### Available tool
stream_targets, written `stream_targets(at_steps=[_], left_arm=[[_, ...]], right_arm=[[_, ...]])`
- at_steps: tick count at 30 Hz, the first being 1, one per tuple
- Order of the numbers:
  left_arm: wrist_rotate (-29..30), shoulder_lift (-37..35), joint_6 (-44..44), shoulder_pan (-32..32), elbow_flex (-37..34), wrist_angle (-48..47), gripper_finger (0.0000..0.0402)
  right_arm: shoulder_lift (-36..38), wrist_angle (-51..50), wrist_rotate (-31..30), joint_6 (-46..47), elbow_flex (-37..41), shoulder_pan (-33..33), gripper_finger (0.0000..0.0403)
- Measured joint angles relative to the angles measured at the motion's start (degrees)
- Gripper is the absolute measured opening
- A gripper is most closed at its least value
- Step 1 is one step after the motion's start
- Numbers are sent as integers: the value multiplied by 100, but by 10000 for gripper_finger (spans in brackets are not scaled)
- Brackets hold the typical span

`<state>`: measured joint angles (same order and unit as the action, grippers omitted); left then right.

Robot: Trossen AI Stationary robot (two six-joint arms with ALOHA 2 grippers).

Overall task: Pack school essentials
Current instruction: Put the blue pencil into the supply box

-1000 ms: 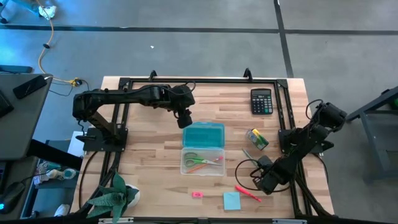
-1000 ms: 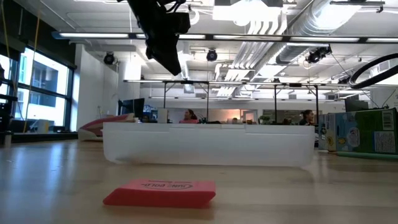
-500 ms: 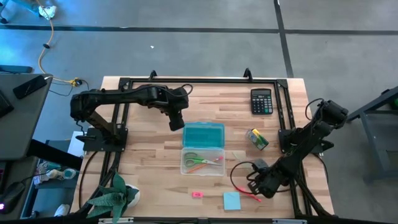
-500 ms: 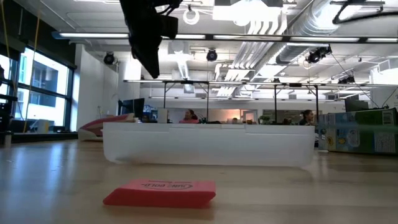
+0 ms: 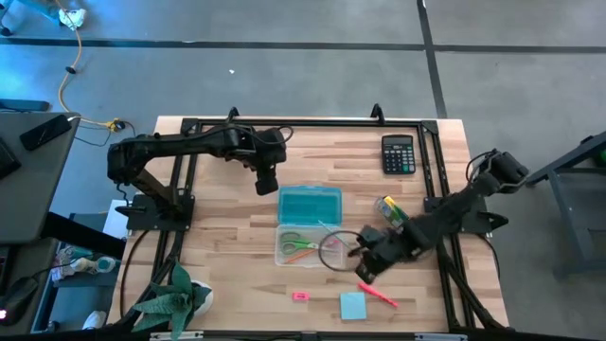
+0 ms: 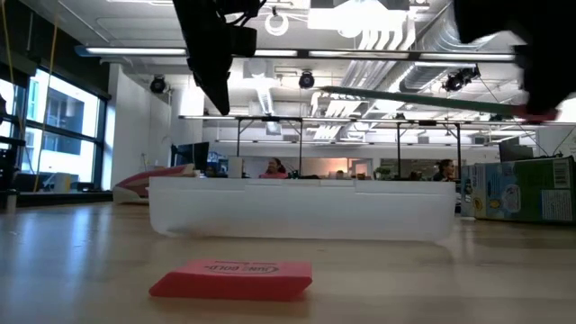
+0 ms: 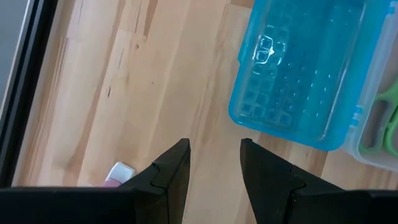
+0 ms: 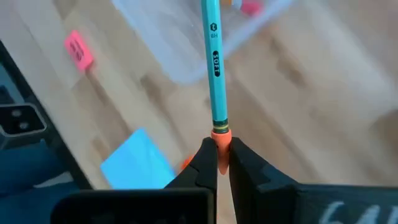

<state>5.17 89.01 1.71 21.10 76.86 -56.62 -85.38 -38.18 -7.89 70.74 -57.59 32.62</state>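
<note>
Pinching only the green pencil's [image 8: 213, 56] eraser end, the right gripper [image 8: 217, 163] is risking it pivoting past the clear case [image 5: 309, 246]; the left gripper [image 7: 214, 163] is hanging parted, empty.

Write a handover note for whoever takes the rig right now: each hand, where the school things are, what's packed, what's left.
Right hand: shut on the green pencil by its eraser end, carrying it toward the clear case.
Left hand: open, empty, raised beside the case's blue lid.
Packed: green-handled scissors and an orange pencil lie in the case.
Still on the table: pink eraser, blue sticky pad, red pen, yellow-green box.
The calculator sits at the far right corner.
Left: drop the pencil in, pack the rest, close the lid.
</note>
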Motion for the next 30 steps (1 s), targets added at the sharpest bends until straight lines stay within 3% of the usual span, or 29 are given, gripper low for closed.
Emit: stream_targets(at_steps=[8, 15, 30], left_arm=[[11, 0, 40, 0, 0, -191, 129], [646, 0, -232, 0, 0, -910, 129], [795, 0, -906, -2, 2, -1389, 129]], right_arm=[[-7, -135, 415, -2402, -579, -1167, 3], [-13, -184, 986, -4248, -727, -1922, 3], [-753, 16, 1400, -6630, -730, -2262, 3]])
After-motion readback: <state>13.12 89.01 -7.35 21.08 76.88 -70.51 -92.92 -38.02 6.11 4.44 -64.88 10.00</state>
